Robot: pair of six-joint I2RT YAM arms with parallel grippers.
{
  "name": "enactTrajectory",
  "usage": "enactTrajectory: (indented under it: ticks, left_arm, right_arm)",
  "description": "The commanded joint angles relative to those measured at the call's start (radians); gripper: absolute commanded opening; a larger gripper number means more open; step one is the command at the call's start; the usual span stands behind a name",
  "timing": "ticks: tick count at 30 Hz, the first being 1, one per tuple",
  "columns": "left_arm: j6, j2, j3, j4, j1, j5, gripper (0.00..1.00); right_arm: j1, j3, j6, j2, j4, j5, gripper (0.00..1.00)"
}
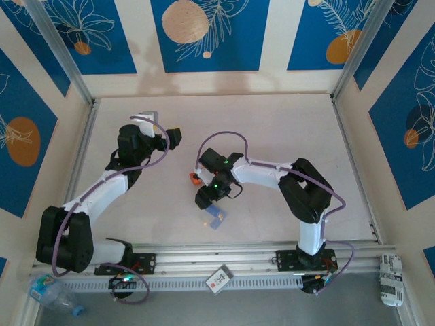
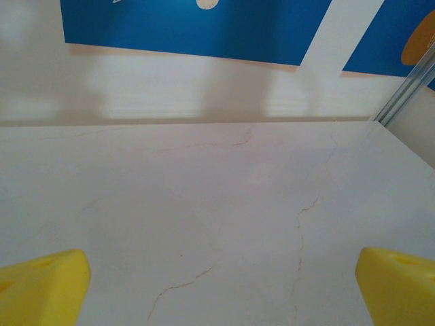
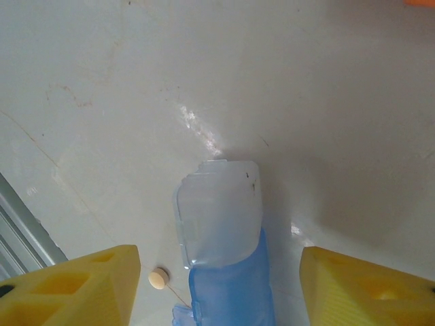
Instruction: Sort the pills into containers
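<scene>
Nearest, along the ribbed metal rail [image 1: 204, 255]: two black arm bases, bolted side by side.

Just beyond, on the pale matte worktop [image 1: 285, 129] (hairline veins plain in the wrist views): one container strip [image 3: 224, 272] of translucent pale-blue plastic with rounded corners, lying flat. Paler at its far end, deeper blue toward the wrist camera; number of compartments not discernible.

Near the strip's left edge in the right wrist view, not touching it: one pill [image 3: 158, 278], small, round, flat, cream-yellow.

Right gripper [image 3: 219, 272] poised over the strip. Two yellow wedge-shaped fingers [image 3: 81, 288], one on either side, with the pill in the left gap and bare worktop in the right. Jaws partly apart, gripping nothing. Right arm folded at the elbow, white forearm reaching leftward to the centre, wrist pitched down.

Beside that wrist: one orange bottle [image 1: 194, 178], cylindrical.

Farther off and to the left: left arm stretched diagonally away from its base, wrist turned toward the centre. Left gripper [image 2: 217, 288] spread wide, its two yellow fingers at the frame's lower corners, nothing between them but bare worktop.

Farthest: cream wall panels [image 1: 204, 34] with blue leaf-print insets.
</scene>
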Motion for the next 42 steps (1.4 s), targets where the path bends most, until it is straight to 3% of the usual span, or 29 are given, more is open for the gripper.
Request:
enactTrajectory:
  ticks: [1, 28, 42]
  left_arm:
    - [-0.001, 0.006, 0.027, 0.004, 0.013, 0.026, 1.0]
    - [-0.016, 0.014, 0.027, 0.022, 0.013, 0.045, 1.0]
    - [-0.024, 0.017, 0.032, 0.026, 0.014, 0.055, 1.0]
  right_arm:
    - [0.007, 0.008, -0.001, 0.019, 0.01, -0.033, 0.63]
    - [-0.004, -0.047, 0.004, 0.032, 0.052, -0.037, 0.44]
    - [-0.029, -0.093, -0.001, 0.009, 0.078, -0.055, 0.29]
